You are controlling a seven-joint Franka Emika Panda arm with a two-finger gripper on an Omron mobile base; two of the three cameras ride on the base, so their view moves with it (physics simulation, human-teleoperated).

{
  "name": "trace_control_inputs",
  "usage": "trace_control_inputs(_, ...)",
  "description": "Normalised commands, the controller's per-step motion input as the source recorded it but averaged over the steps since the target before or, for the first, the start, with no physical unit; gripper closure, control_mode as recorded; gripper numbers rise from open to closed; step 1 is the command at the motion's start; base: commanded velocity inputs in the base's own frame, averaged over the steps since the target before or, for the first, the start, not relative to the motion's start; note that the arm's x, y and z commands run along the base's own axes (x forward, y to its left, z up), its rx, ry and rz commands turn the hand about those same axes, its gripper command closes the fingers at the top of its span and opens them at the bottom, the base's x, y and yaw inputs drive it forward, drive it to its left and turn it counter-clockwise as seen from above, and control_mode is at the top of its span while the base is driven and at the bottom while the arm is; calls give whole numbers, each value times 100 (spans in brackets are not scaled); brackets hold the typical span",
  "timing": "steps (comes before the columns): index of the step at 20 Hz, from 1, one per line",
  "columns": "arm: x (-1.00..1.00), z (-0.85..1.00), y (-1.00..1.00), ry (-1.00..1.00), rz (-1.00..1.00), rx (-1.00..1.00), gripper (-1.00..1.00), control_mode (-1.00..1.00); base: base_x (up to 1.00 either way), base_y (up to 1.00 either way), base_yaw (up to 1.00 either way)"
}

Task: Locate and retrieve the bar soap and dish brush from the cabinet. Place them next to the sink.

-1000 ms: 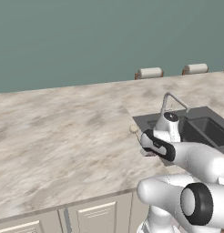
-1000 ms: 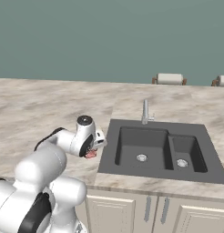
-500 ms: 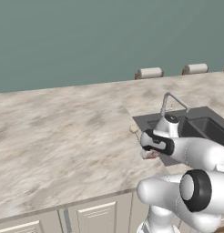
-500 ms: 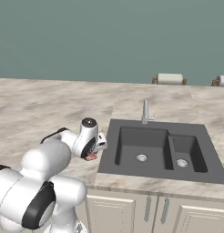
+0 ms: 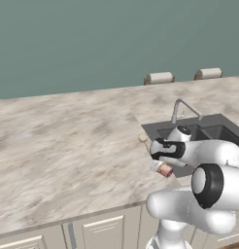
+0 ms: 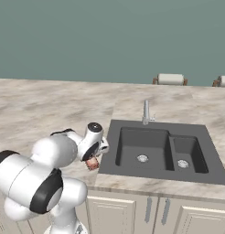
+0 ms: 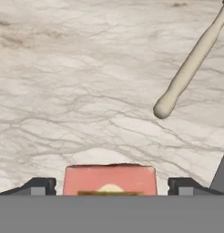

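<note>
1. In the hand view, the pincer [image 7: 111,185] has its tips standing well apart, one on each side of the bar soap [image 7: 109,179]. A sliver of gap shows on both sides of the block, so the tips look spread and off it rather than clamped.
2. The bar soap sits low on the marbled surface [image 7: 63,91]. In the right base view it lies just beside the left rim of the sink [image 6: 162,148], under the hand.
3. A little farther out, the dish brush [image 7: 191,63] lies on the same surface, its handle end pointing toward the soap but apart from it. In the left base view its pale head [image 5: 143,138] shows near the sink's corner.
4. My reading: both things are out of the cabinet, and this is the release of the soap beside the sink.
5. The next move calls for a straight lift of the hand clear of the soap, without nudging it or the brush handle, then a retreat.
</note>
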Motion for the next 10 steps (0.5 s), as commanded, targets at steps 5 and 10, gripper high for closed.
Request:
trace_control_inputs(5,-19,59,8,0,4,0,-100,-100,0,0,0)
trace_control_inputs(10,-25,97,15,0,2,0,-100,-100,0,0,0)
